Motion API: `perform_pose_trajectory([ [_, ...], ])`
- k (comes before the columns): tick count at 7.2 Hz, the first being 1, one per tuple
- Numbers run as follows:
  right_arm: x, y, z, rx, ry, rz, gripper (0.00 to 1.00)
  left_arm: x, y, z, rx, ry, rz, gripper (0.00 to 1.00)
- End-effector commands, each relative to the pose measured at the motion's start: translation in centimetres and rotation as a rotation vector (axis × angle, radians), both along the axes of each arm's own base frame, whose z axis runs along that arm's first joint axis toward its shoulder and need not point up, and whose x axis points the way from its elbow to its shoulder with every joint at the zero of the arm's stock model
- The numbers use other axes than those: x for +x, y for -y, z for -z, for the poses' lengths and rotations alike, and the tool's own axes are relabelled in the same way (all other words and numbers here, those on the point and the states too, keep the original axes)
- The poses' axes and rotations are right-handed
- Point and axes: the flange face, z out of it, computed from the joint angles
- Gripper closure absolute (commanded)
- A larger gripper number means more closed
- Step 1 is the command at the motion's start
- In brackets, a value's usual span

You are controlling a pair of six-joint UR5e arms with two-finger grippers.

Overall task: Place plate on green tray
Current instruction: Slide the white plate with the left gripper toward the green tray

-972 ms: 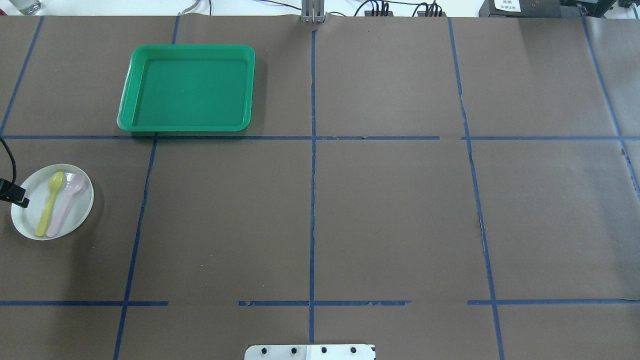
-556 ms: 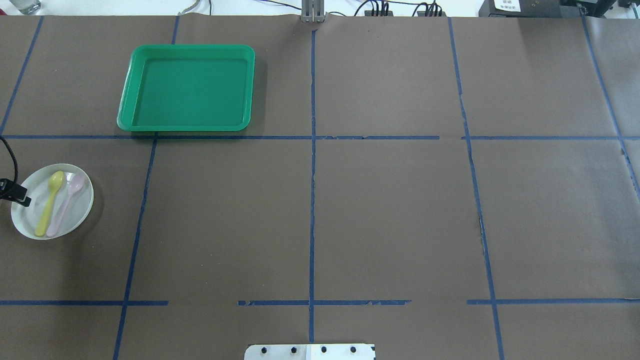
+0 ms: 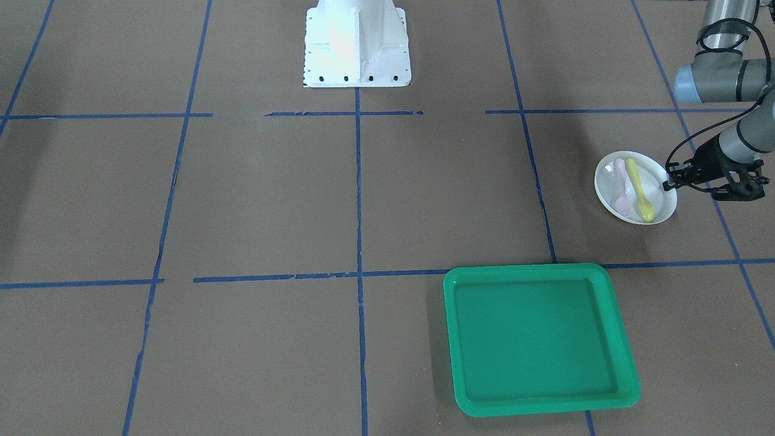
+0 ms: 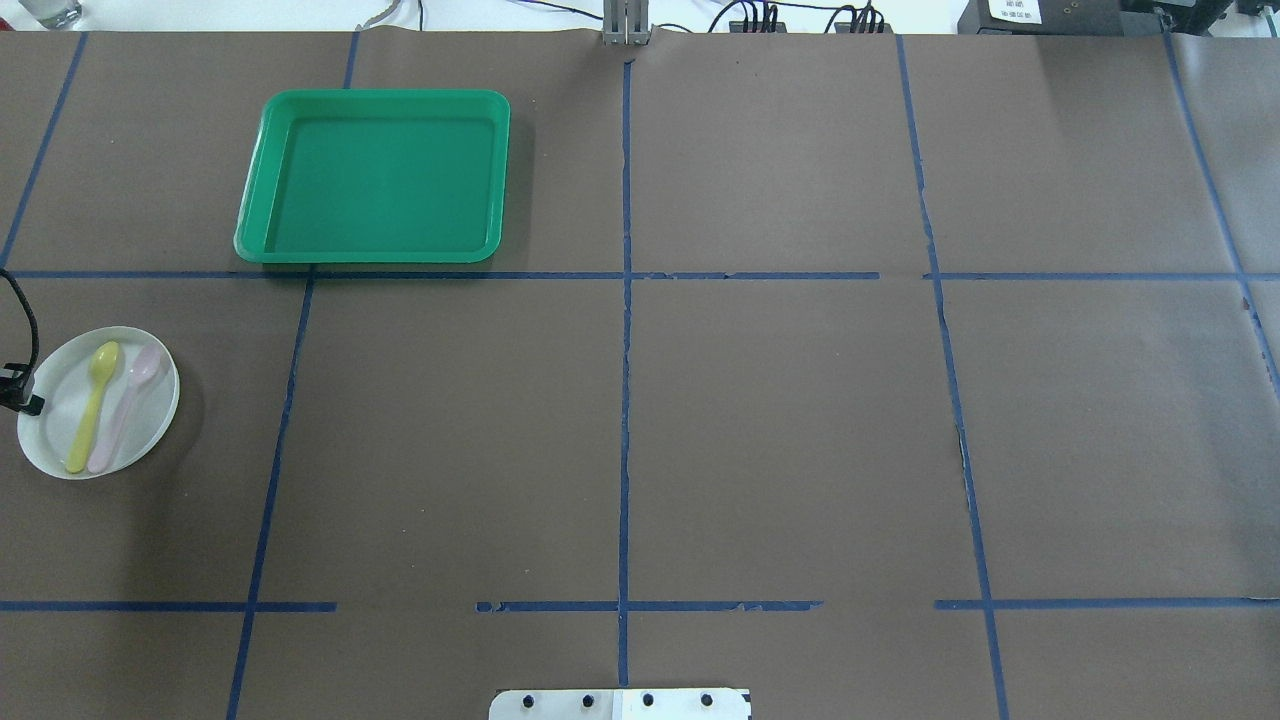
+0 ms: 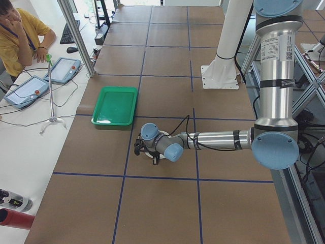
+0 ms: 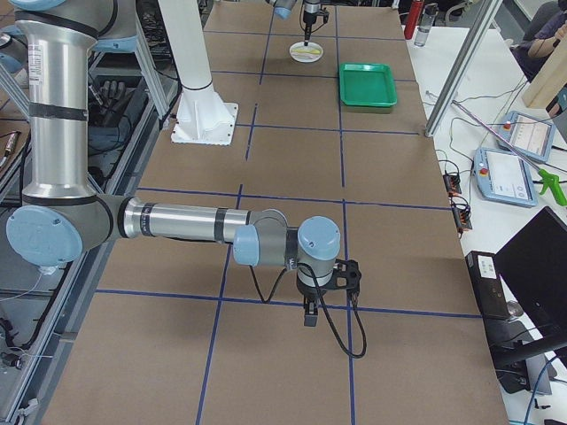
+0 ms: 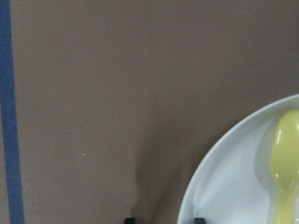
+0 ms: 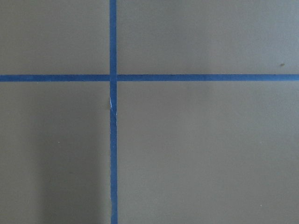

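A white round plate (image 4: pixel 150 430) lies at the table's left edge with a yellow spoon (image 4: pixel 93 405) and a pink spoon (image 4: pixel 125 410) on it. My left gripper (image 4: pixel 28 403) is at the plate's left rim, one finger on each side of the rim, closing on it; the left wrist view shows the rim (image 7: pixel 224 186) between the fingertips. The green tray (image 4: pixel 375 180) sits empty, farther back and to the right of the plate, apart from it. My right gripper (image 6: pixel 309 317) hovers over bare table far to the right; I cannot tell whether it is open.
The table is covered in brown paper with a blue tape grid. The robot's white base plate (image 4: pixel 620 703) is at the near middle edge. An operator (image 5: pixel 18 35) sits beyond the far side, with tablets and cables there.
My left gripper has moved a little to the left, and the plate with both spoons has shifted left with it. The green tray has not moved.
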Motion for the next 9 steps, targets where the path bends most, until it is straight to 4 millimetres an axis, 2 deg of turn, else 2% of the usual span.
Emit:
perform_pose_trajectory([
  [1,0.0,0.0,0.0,0.0,0.0,0.0,0.0,0.3,-0.6,0.7,-0.055,-0.101,-0.047,1.0],
  [2,0.0,0.0,0.0,0.0,0.0,0.0,0.0,-2.2,0.2,1.1,-0.076,-0.141,-0.004,1.0],
  [3,0.0,0.0,0.0,0.0,0.0,0.0,0.0,-6.2,1.2,1.2,-0.085,-0.166,0.077,1.0],
  [4,0.0,0.0,0.0,0.0,0.0,0.0,0.0,-8.3,1.9,1.8,-0.088,-0.202,0.111,1.0],
  [6,0.0,0.0,0.0,0.0,0.0,0.0,0.0,-9.2,5.2,4.9,-0.088,-0.225,0.175,1.0],
  [7,0.0,0.0,0.0,0.0,0.0,0.0,0.0,-8.4,8.0,6.0,-0.107,-0.23,0.198,1.0],
  [8,0.0,0.0,0.0,0.0,0.0,0.0,0.0,-7.2,12.5,7.6,-0.129,-0.234,0.224,1.0],
  [9,0.0,0.0,0.0,0.0,0.0,0.0,0.0,-6.2,15.4,8.9,-0.146,-0.237,0.239,1.0],
])
